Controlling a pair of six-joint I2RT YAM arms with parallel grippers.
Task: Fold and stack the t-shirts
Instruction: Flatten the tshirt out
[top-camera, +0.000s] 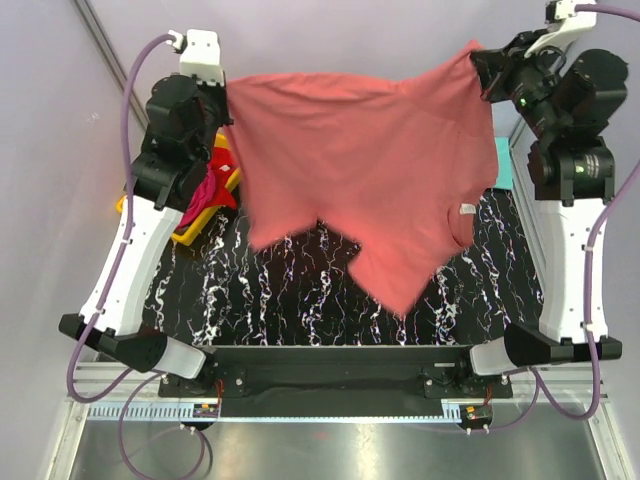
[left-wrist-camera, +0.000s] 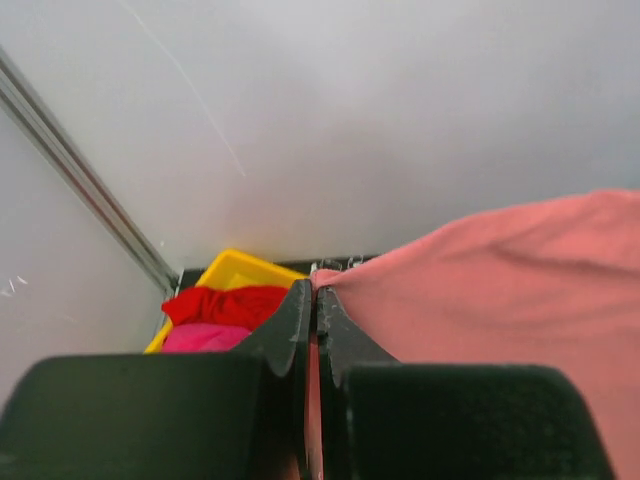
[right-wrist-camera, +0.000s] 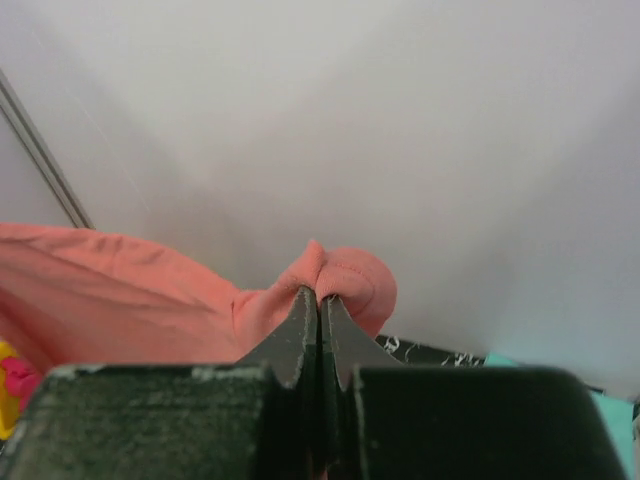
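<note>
The salmon-pink t-shirt (top-camera: 360, 160) hangs spread in the air between both arms, its lower part with a sleeve dangling over the black marbled table (top-camera: 300, 300). My left gripper (top-camera: 226, 100) is shut on the shirt's left top corner (left-wrist-camera: 480, 270). My right gripper (top-camera: 484, 68) is shut on its right top corner (right-wrist-camera: 345, 275). A red t-shirt (left-wrist-camera: 225, 302) and a magenta t-shirt (left-wrist-camera: 200, 337) lie bunched in the yellow tray (left-wrist-camera: 240, 268). A turquoise t-shirt (top-camera: 503, 165) shows as a strip on the table behind the right arm.
The yellow tray (top-camera: 228, 185) sits at the table's left edge beside the left arm. A grey wall stands behind the table, with a metal rail (left-wrist-camera: 90, 190) at the left. The arm bases stand at the near edge.
</note>
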